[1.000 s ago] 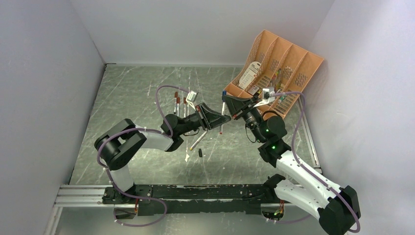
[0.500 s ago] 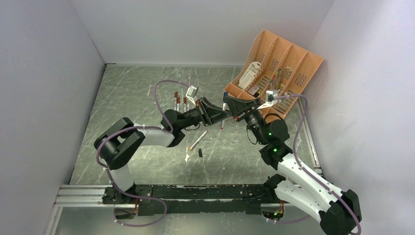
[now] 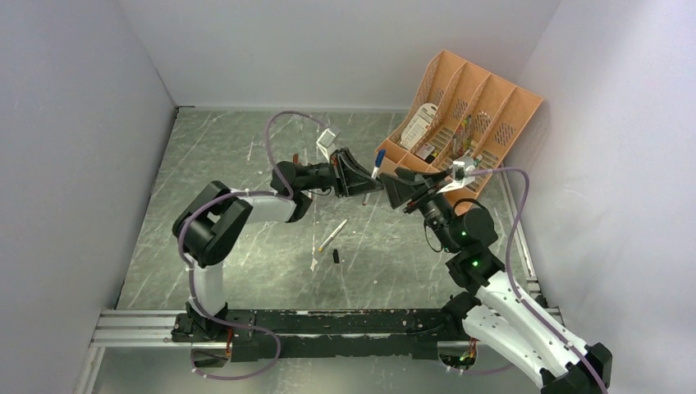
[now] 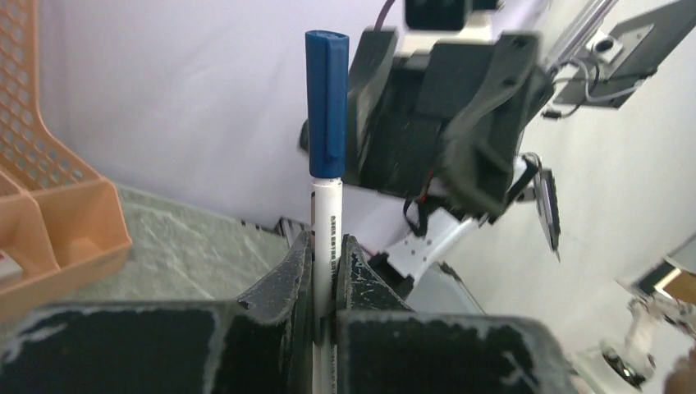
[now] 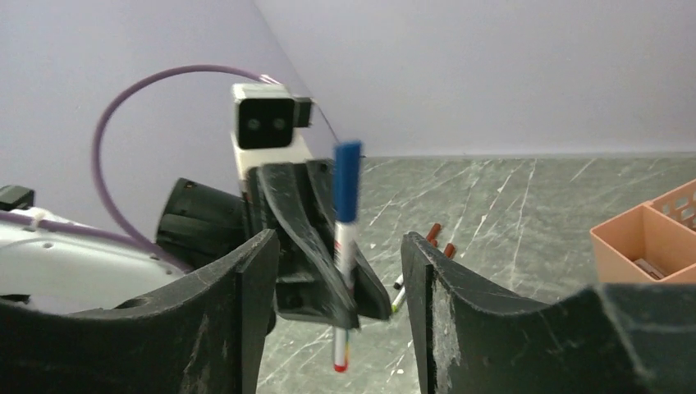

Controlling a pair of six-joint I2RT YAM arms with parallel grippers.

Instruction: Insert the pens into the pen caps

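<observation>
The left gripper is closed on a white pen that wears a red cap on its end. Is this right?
Not quite: the cap is blue, not red, as the left wrist view shows. The rest stands: the left gripper is closed on the white pen, cap on its end.

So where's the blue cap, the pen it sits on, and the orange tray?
blue cap (image 4: 327,103): left wrist view, middle of the cap.
pen (image 4: 326,215): left wrist view, white barrel just below the cap.
orange tray (image 3: 519,105): top view, back wall of its rightmost slot.
</observation>
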